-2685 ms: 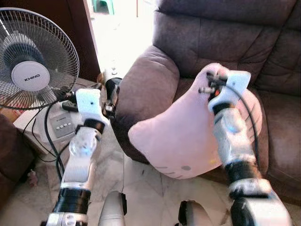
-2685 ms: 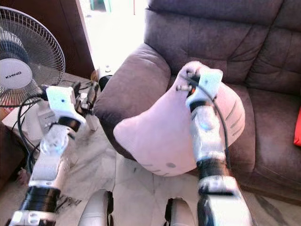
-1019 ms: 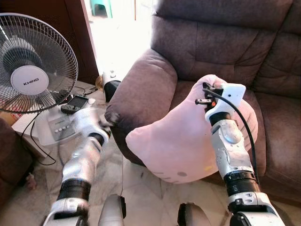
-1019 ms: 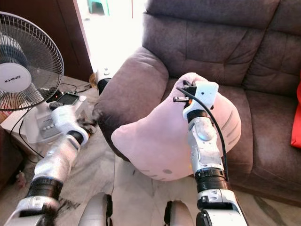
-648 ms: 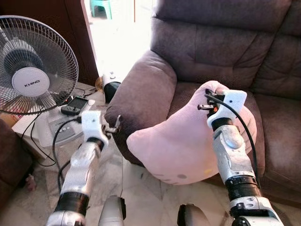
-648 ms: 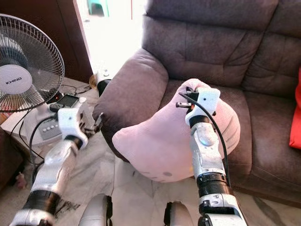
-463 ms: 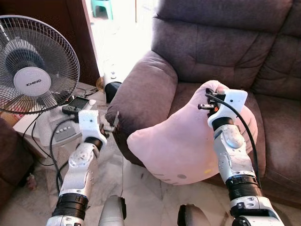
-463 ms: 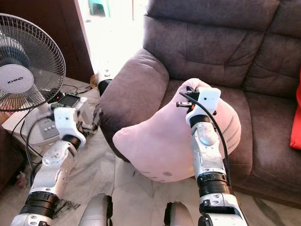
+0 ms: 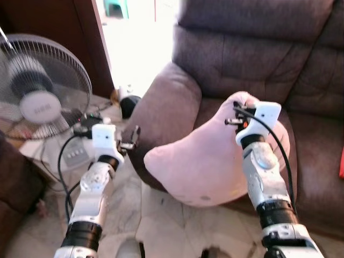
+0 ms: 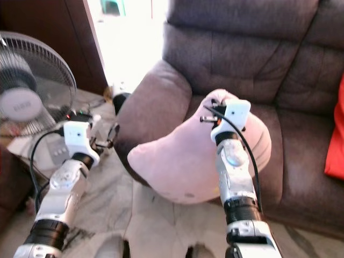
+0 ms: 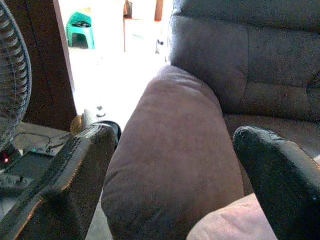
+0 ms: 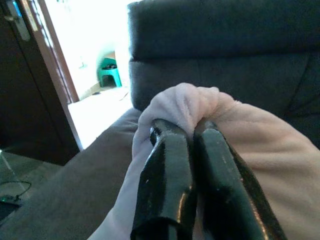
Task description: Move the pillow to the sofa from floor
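Right tool (image 12: 187,137) pinching the soft pink plush pillow (image 9: 209,161) over the seat edge of the brown fabric sofa (image 9: 252,59).
Left tool (image 11: 170,170) with fingers spread, beside the sofa's armrest (image 9: 161,107); pillow overhangs the marble floor (image 9: 172,226); white pedestal fan (image 9: 40,91) behind.

From the head we look forward and down at the sofa (image 9: 258,48). Each wrist camera sits close behind its fingers, facing the same sofa.
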Robot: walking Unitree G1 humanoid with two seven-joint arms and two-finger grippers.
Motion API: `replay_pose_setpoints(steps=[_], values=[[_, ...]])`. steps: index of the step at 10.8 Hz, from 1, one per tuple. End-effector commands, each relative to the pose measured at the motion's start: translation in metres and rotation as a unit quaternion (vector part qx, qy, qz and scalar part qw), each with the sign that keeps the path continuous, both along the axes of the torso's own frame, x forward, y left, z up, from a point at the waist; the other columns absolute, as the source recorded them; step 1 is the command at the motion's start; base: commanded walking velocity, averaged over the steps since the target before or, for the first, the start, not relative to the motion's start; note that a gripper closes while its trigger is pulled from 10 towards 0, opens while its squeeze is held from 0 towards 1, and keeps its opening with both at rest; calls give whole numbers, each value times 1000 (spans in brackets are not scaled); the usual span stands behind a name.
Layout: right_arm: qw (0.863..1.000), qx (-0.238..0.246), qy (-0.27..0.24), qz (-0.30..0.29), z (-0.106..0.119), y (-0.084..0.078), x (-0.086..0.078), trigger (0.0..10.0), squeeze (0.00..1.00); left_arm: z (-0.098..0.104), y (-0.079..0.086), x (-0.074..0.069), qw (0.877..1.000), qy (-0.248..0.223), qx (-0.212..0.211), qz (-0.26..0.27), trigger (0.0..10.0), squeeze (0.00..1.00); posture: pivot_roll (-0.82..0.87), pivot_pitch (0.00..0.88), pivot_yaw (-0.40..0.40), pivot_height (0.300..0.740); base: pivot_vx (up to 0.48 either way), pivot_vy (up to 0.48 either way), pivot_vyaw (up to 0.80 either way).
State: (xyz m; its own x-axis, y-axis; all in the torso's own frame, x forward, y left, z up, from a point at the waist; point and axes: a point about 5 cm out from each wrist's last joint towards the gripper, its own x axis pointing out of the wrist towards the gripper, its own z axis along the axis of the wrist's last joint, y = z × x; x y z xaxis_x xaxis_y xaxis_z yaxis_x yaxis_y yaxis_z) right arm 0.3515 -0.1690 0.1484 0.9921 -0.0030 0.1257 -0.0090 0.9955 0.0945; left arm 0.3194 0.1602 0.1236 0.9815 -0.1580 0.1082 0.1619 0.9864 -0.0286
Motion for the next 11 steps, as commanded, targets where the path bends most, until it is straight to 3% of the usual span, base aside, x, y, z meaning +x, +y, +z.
replay_pose_setpoints(steps=[1, 5, 8, 9, 10, 11], values=[[998, -1, -67, 1, 31, 1, 5, 10000, 0, 1, 0, -2, 1000, -6, 4, -5, 10000, 0, 106, 0, -37, 740, 0, 0, 0], [999, 1, -51, -6, 24, 0, 6, 10000, 0, 1, -5, -2, 1000, -8, 5, -12, 10000, 0, 109, 0, -37, 740, 0, 0, 0], [999, 29, 4, -16, -9, 3, -1, 10000, 0, -3, -7, -4, 1000, -3, 2, -13, 10000, 0, 105, 1, -41, 740, 0, 0, 0], [999, 28, 20, -19, -18, 3, -3, 10000, 0, -6, -10, -4, 1000, 1, 10, -19, 10000, 0, 109, 1, -41, 740, 0, 0, 0], [998, 30, 39, -36, -32, -1, -8, 10000, 0, -14, -13, -10, 998, 2, 53, -36, 10000, 0, 109, 2, -40, 740, 0, 0, 0], [998, 26, 41, -43, -34, -4, -9, 10000, 0, -13, -11, -11, 998, 0, 46, -33, 10000, 0, 108, 1, -40, 740, 0, 0, 0]])
